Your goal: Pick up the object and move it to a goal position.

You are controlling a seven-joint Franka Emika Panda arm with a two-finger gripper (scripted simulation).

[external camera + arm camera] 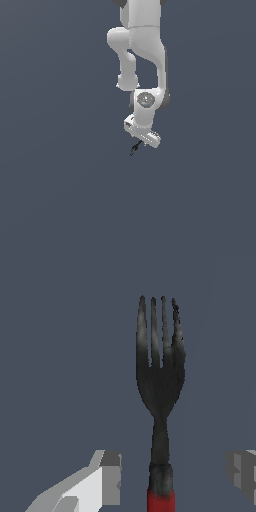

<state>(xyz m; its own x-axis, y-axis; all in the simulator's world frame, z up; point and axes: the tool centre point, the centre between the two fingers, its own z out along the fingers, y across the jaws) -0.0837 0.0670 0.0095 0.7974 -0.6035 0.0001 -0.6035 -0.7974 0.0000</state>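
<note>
In the exterior view the fork is a tiny dark speck at 6 o'clock under the gripper; its 4 tines are too small to tell. The arm's upper part is cut off at 12 o'clock. In the wrist view the fork's red end and both fingers are cropped.

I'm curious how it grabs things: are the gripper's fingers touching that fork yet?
Apart. The wrist view shows bare floor between each of the fingers and the fork.

A dark grey four-tined fork with a red handle end lies flat on the plain grey floor.
</note>
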